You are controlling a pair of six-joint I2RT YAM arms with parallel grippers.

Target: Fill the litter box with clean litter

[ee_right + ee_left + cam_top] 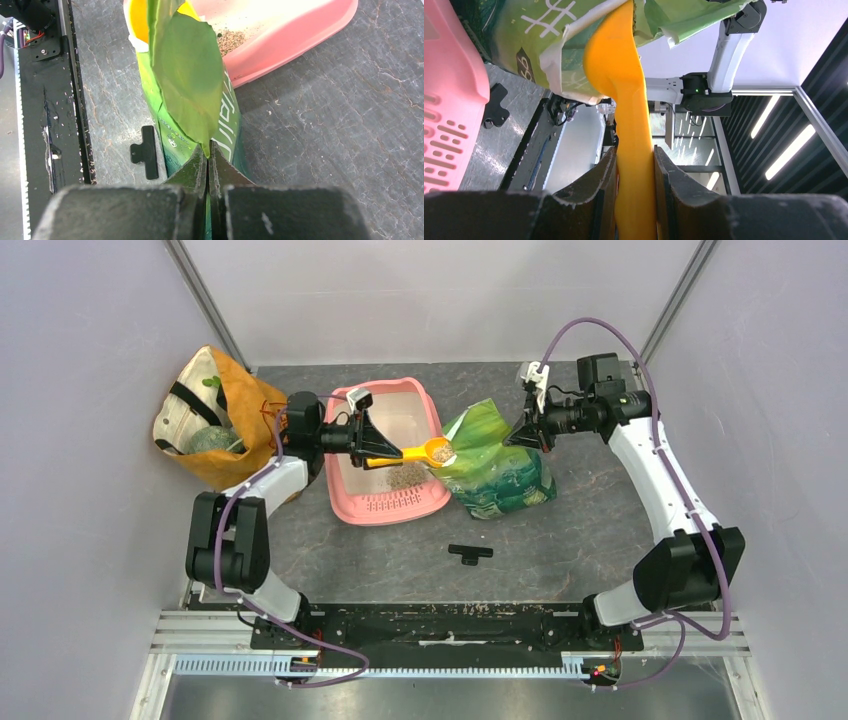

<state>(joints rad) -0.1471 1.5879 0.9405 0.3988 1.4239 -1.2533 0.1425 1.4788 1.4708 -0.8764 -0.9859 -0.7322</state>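
The pink litter box (345, 498) lies mid-table with a pile of grey litter (405, 476) inside, also seen as litter (231, 39) in the pink litter box (295, 37). My left gripper (372, 448) is shut on the handle of an orange scoop (425, 452), whose bowl holds litter at the mouth of the green foil bag (497, 472). In the left wrist view the left gripper (634, 162) clamps the orange scoop (616, 65) under the green bag (539, 30). My right gripper (522, 430) is shut on the bag's top edge; the right gripper (207, 152) pinches the green foil bag (187, 75).
An orange-tan fabric bag (215, 420) stands at the back left beside the left arm. A small black T-shaped part (470, 554) lies on the slate table in front of the green bag, also seen as the black part (146, 152). Grey walls enclose the table.
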